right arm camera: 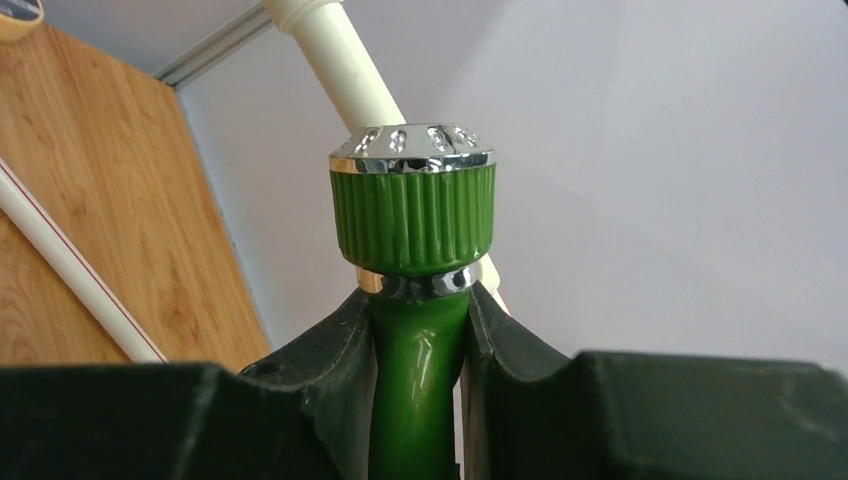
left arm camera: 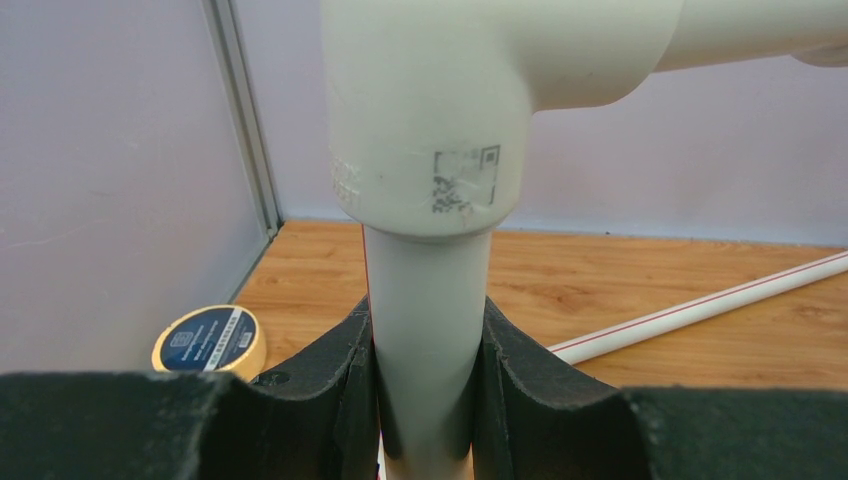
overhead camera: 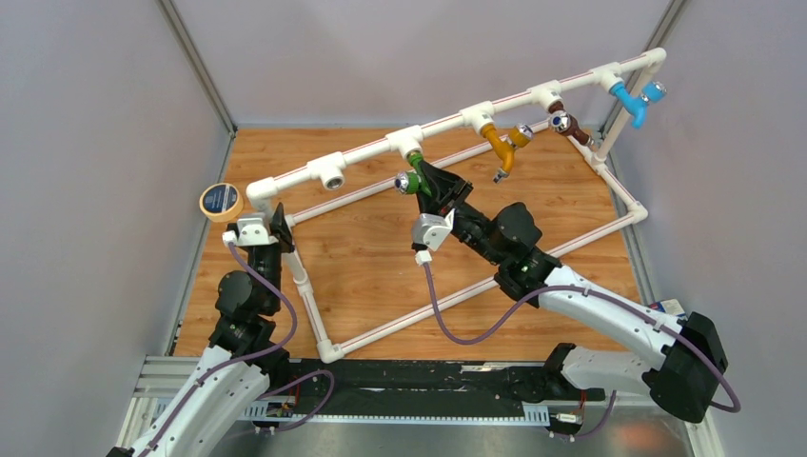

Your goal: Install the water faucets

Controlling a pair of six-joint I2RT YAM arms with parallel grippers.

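Observation:
A white pipe frame [overhead camera: 447, 124] stands on the wooden table. My right gripper [overhead camera: 430, 183] is shut on the green faucet [overhead camera: 415, 179], which sits under a white T fitting [overhead camera: 404, 142] on the top rail; in the right wrist view the green faucet [right arm camera: 415, 300] stands between my fingers with its silvery knob up. The orange faucet [overhead camera: 502, 145], brown faucet [overhead camera: 571, 126] and blue faucet [overhead camera: 632, 100] hang from fittings further right. My left gripper [overhead camera: 271, 228] is shut on the frame's left upright pipe [left arm camera: 425, 330], just below the corner elbow [left arm camera: 430, 110].
A roll of tape [overhead camera: 220, 201] lies at the far left by the wall, also in the left wrist view [left arm camera: 208, 340]. One T fitting [overhead camera: 328, 172] on the top rail has an open socket. Grey walls close in on both sides.

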